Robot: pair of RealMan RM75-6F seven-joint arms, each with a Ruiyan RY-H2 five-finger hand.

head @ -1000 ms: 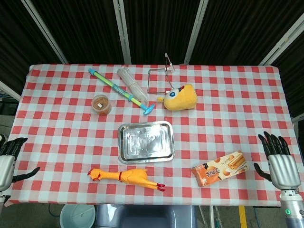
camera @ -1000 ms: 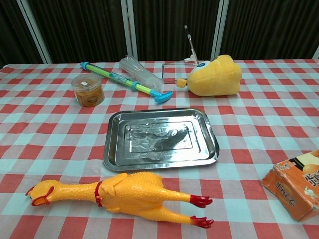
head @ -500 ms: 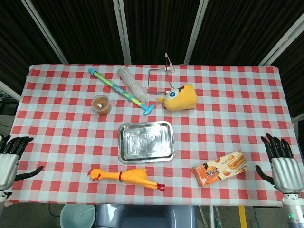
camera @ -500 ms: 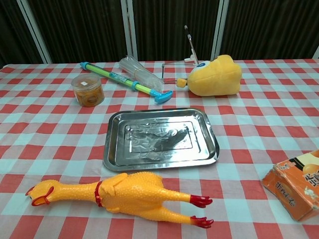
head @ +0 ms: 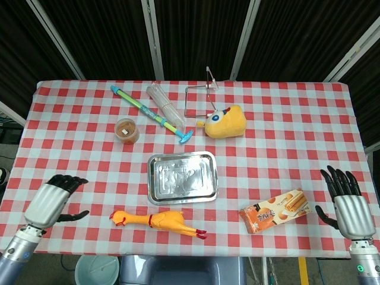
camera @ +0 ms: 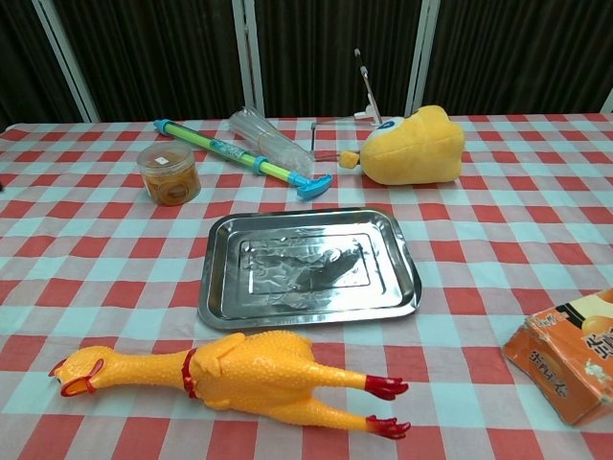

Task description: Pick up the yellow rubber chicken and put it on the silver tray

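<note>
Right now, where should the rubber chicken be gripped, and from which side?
Probably the thick torso of the rubber chicken, from above with the left hand, which is nearest. It lies flat, head left, thin legs right; neck and legs look too slim and floppy.

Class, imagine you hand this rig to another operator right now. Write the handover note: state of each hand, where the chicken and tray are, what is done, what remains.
Left hand: open, holding nothing, over the table's left front edge, short of the chicken's head.
Right hand: open, holding nothing, at the right front edge, beyond the snack box.
Yellow rubber chicken: lying on its side on the cloth, just in front of the tray, head towards the left hand, untouched.
Silver tray: mid-table, nothing on it.
Done: nothing yet.
Left: grasp the chicken, probably with the left hand, lift it and set it on the tray.
</note>
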